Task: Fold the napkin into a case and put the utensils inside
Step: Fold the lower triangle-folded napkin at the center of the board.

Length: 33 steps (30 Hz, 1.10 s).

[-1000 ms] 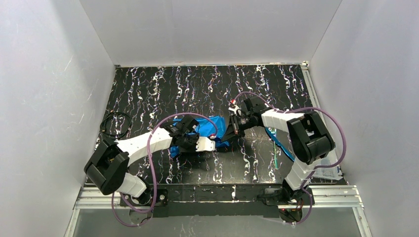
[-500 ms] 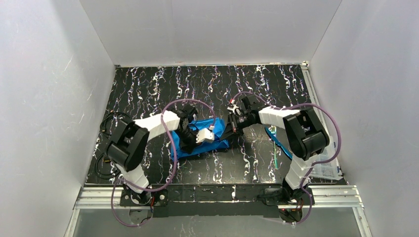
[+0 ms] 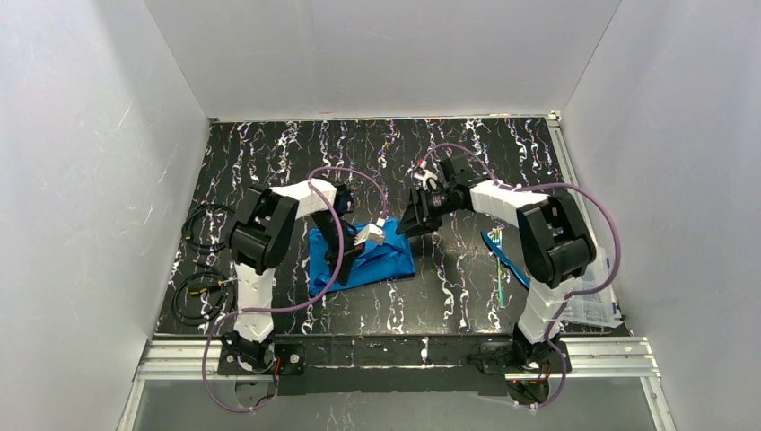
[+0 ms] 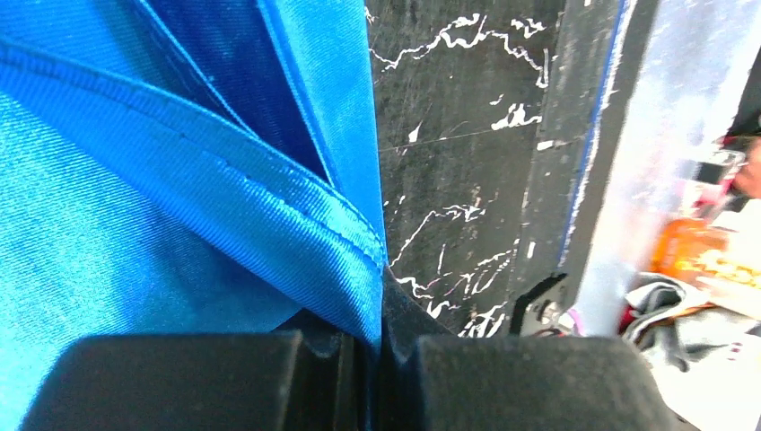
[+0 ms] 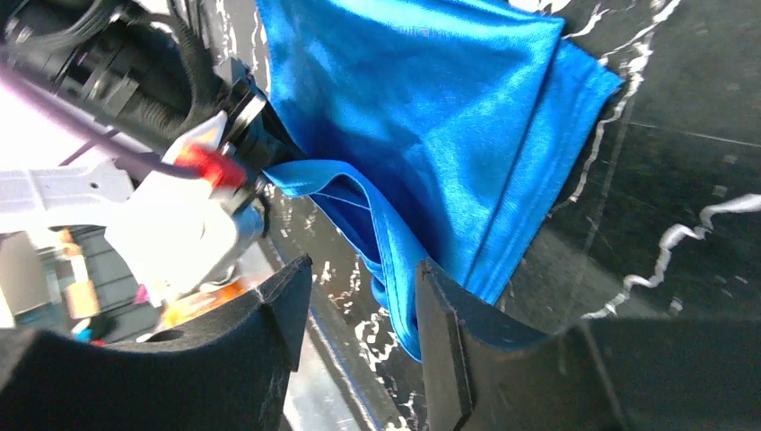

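While the left gripper (image 4: 381, 355) pinches the napkin (image 3: 368, 262) by its hem — likely anchoring the fold — the right gripper (image 5: 359, 269) stands parted, holding nothing. Napkin lies half-folded at the middle of the table (image 3: 269, 162); utensils (image 3: 502, 260) wait near its right edge, not yet inserted.

napkin (image 3: 381, 263): bright blue, loosely folded layers; utensils (image 3: 507, 261): blue-green, lying apart, rightward

left end effector (image 4: 377, 346) pinched shut; right end effector (image 5: 359, 274) jaws parted, forearm pointing left
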Available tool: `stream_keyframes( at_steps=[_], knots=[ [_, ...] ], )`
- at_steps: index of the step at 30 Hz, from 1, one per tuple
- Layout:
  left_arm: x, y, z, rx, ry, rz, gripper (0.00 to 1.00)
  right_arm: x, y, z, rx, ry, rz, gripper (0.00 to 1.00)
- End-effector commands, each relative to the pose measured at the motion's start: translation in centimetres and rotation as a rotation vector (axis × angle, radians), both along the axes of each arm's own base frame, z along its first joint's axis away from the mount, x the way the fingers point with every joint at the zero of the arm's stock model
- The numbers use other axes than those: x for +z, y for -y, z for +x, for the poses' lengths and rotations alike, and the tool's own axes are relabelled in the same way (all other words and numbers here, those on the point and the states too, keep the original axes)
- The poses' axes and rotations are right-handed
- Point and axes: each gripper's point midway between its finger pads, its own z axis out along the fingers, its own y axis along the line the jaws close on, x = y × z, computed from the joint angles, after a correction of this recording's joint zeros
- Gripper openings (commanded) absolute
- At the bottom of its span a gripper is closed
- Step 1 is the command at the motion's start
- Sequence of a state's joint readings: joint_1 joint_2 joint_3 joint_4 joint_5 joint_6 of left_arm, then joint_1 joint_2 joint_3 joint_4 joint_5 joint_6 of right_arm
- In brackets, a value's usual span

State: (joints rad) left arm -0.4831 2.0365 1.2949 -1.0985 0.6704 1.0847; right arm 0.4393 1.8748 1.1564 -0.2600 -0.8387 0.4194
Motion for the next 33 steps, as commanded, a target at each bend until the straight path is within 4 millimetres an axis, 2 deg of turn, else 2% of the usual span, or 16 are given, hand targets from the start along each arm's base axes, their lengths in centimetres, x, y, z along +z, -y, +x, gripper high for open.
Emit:
stream_keyframes(
  at_steps=[1,3,5,6,10,16,19,24,31,32,33],
  knots=[
    [1.7,0.3,-0.9,0.053,-0.157,-0.053,0.0,4.1,2.0,2.3,-0.058,0.26,-0.015,0.53],
    [1.7,0.4,-0.9,0.061,-0.17,-0.057,0.0,6.1,2.5,2.0,-0.092,0.35,0.053,0.48],
    [1.6,0.5,-0.8,0.07,-0.189,-0.057,0.0,7.7,2.4,0.7,-0.094,0.411,0.15,0.38],
    [1.6,0.4,-0.8,0.071,-0.194,-0.054,0.0,7.8,2.3,-0.2,-0.093,0.394,0.192,0.33],
    [1.6,0.4,-0.7,0.077,-0.213,-0.037,0.0,5.2,1.6,-3.1,0.004,0.262,0.217,0.16],
    [1.9,0.4,-0.6,0.084,-0.232,-0.028,0.0,3.1,-0.7,-4.3,0.065,0.28,0.176,0.11],
    [2.1,0.4,-0.7,0.09,-0.246,-0.024,0.0,1.3,-0.7,-4.4,0.064,0.263,0.156,0.08],
    [1.8,0.1,-0.6,0.09,-0.258,-0.004,0.0,-1.3,-1.2,-3.4,0.051,0.245,0.133,0.05],
    [0.8,-0.4,0.6,0.133,-0.168,0.075,0.0,-5.8,-1.0,-2.5,0.013,0.183,0.022,0.01],
    [0.7,-0.5,0.7,0.137,-0.155,0.086,0.09,-6.5,-0.7,-2.5,0.001,0.179,-0.003,0.01],
    [0.7,-0.5,0.9,0.148,-0.144,0.095,0.62,-7.0,-0.5,-2.7,-0.003,0.168,-0.022,0.01]
  ],
)
